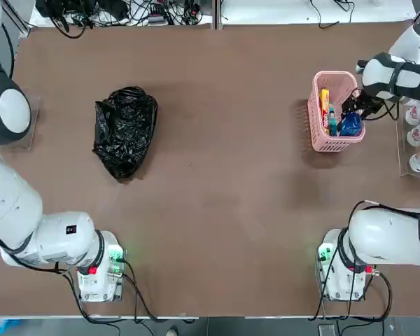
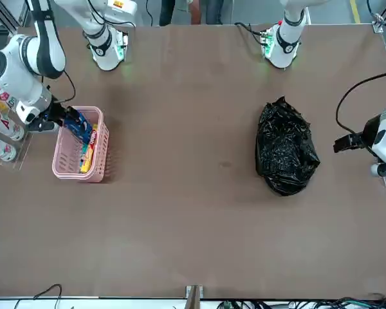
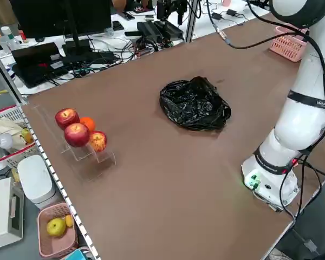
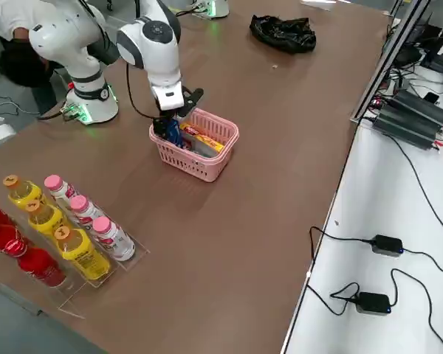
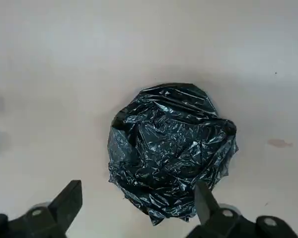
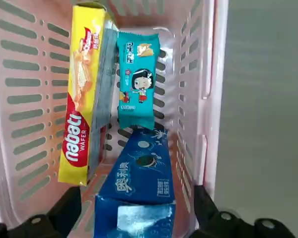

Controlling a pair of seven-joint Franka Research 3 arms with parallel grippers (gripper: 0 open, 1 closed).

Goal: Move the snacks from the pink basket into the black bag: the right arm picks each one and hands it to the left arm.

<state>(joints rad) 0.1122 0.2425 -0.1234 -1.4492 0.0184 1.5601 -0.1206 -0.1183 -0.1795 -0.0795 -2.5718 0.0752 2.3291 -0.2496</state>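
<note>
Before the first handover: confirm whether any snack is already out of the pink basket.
No: the blue, yellow and teal packets all lie inside the pink basket.

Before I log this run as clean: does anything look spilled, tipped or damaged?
Nothing stands out. All three snacks sit inside the upright pink basket, and the black bag lies crumpled but intact on the table.

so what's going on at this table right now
The right claw is open just above the pink basket, over the blue snack packet. Nothing is gripped yet; the yellow packet and the teal packet also lie inside. The left claw hangs open above the black bag, which sits crumpled on the other side of the table. No snack has been handed over so far.
</note>
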